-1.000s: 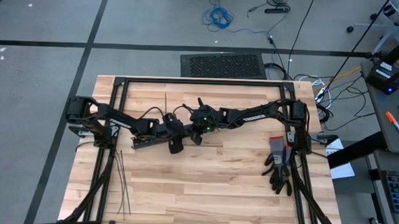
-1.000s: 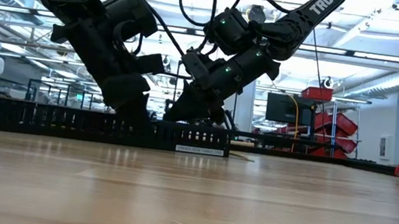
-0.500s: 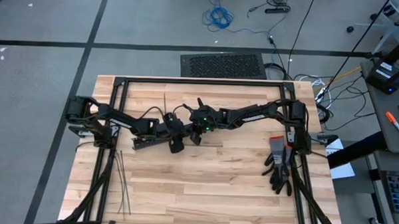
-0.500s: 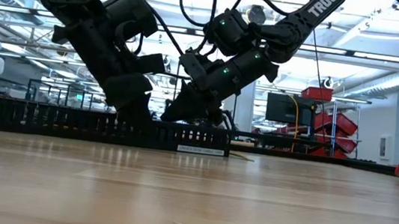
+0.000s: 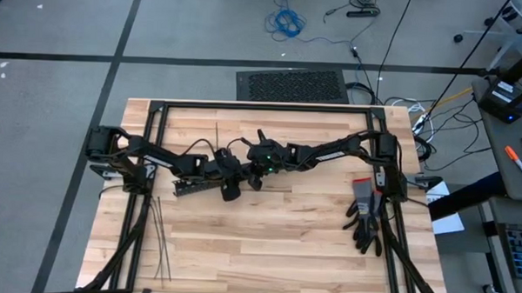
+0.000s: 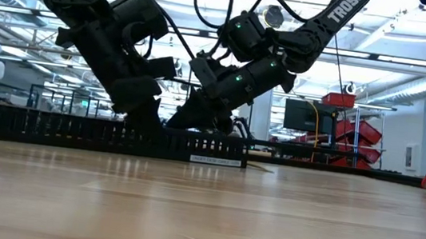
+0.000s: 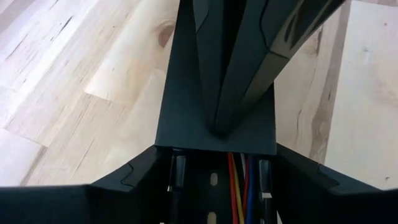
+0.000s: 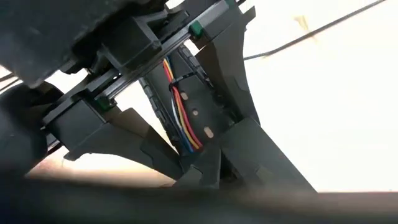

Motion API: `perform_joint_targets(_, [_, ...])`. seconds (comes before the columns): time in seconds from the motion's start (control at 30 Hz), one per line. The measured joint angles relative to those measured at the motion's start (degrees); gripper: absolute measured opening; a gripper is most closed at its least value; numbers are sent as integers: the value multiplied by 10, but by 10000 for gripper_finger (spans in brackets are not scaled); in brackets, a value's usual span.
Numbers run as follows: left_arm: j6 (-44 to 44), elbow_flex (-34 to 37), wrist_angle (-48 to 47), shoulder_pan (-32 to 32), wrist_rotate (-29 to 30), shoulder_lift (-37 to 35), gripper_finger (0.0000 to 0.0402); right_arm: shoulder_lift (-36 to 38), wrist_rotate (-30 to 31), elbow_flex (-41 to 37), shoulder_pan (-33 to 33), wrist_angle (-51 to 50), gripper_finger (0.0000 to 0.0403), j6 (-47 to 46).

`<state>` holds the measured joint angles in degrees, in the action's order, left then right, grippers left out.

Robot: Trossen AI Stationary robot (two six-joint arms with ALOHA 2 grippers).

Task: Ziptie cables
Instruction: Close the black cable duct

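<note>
A: What surrounds the wooden table point(image 5: 266, 242)?
B: Grey floor point(image 5: 54, 96) with dark seams, a black mat point(image 5: 291, 84), a coiled blue cable point(image 5: 287, 24).
A: Overhead?
B: Ceiling lights point(image 6: 413, 58).

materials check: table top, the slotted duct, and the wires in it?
Table top: looks like pale unpainted wood planks, with visible grain and knots.
Slotted duct: probably matte black moulded plastic, thin comb-like wall fingers.
Wires: glossy coloured insulation, red, yellow, white, blue; likely plastic-jacketed, conductor not visible.
</note>
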<state>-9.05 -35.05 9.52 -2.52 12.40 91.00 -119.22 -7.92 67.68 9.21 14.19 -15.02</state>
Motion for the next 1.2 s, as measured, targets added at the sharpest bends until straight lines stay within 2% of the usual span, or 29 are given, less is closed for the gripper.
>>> perform_joint_targets(0.2, [6,0,2,0,-4,0,233,0,1,0,-2,1,0,1])
perform_joint_targets(0.4, [12,0,3,1,-5,0,234,10,5,0,-7,19,0,57])
perform_joint_targets(0.67, [62,-1,12,2,-15,0,234,84,10,0,-17,-5,0,156])
perform_joint_targets(0.87, [99,-1,13,2,-9,0,234,157,14,0,-19,-123,0,240])
perform_joint_targets(1.0, [123,-1,29,2,-19,0,234,193,64,1,-19,-235,0,315])
perform_joint_targets(1.1, [141,-1,43,1,-19,0,234,200,61,1,-14,-277,0,332])
perform_joint_targets(1.2, [138,-1,67,-1,-27,0,234,197,50,1,-11,-297,0,302])
